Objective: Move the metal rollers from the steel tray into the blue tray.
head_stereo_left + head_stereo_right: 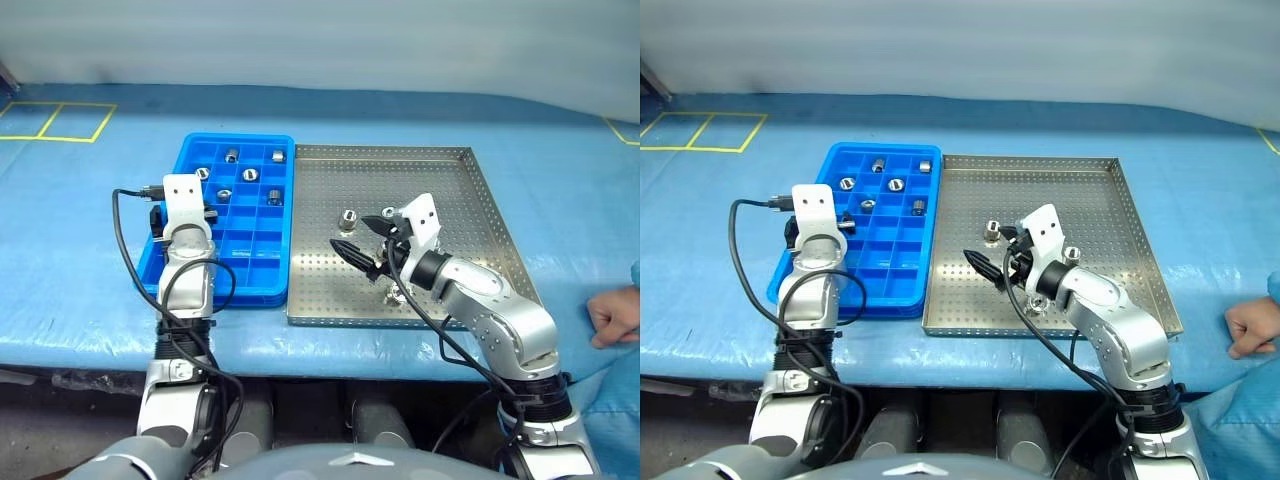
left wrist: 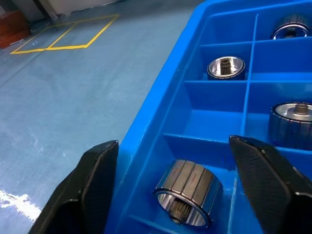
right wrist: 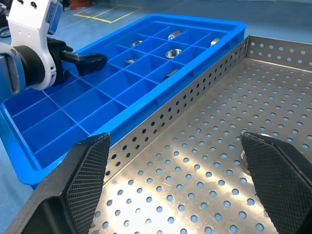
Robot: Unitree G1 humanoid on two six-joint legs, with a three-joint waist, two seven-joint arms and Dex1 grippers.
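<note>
The blue tray (image 1: 250, 262) lies left of the steel tray (image 1: 455, 200), the two touching side by side. Several metal rollers (image 1: 250, 175) sit in the blue tray's far compartments. My left gripper (image 2: 173, 144) hovers open over the blue tray's left edge. One roller (image 2: 190, 192) lies loose in the compartment below, between the spread fingers. On the steel tray one roller (image 1: 348, 218) stands near its middle, and another (image 1: 395, 294) is partly hidden under my right arm. My right gripper (image 1: 355, 235) is open and empty, low over the steel tray's left half.
A person's hand (image 1: 612, 318) rests on the blue table cover at the right edge. Yellow tape lines (image 1: 60, 120) mark the cover at the far left. The table's front edge runs just below both trays.
</note>
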